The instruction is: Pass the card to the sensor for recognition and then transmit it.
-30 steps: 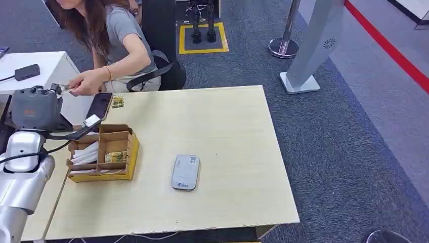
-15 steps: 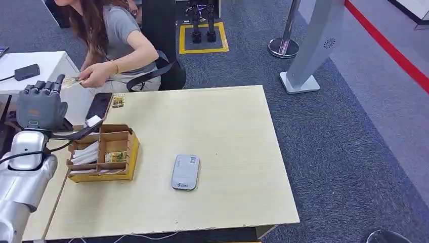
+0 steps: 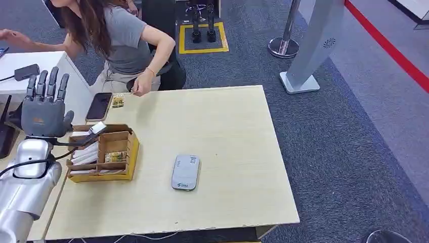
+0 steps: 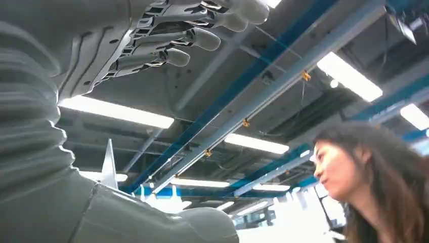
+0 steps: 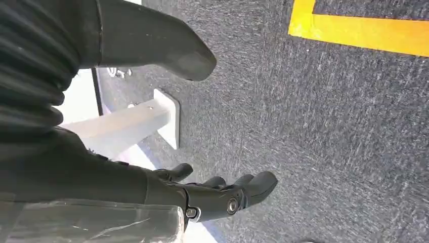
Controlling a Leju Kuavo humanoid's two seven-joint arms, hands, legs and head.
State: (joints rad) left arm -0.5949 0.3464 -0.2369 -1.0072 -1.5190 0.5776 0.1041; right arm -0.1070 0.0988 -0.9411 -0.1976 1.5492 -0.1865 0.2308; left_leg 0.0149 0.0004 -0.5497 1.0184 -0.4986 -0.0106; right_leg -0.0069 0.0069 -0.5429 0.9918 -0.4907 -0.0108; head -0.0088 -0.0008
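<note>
On the table [image 3: 227,126] lies a grey sensor [image 3: 185,172], its label too small to read. Left hand [image 3: 44,106] is raised, fingers spread, holding nothing; right hand [image 5: 212,195] hangs with fingers released

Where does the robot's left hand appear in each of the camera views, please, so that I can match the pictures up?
Head view: the left hand is raised at the picture's left side, fingers spread upward, holding nothing, above the cardboard box.
Left wrist view: it fills the upper left corner, fingers apart against the ceiling.
Right wrist view: not in it.
Shared landmark: the person, also in the left wrist view.
</note>
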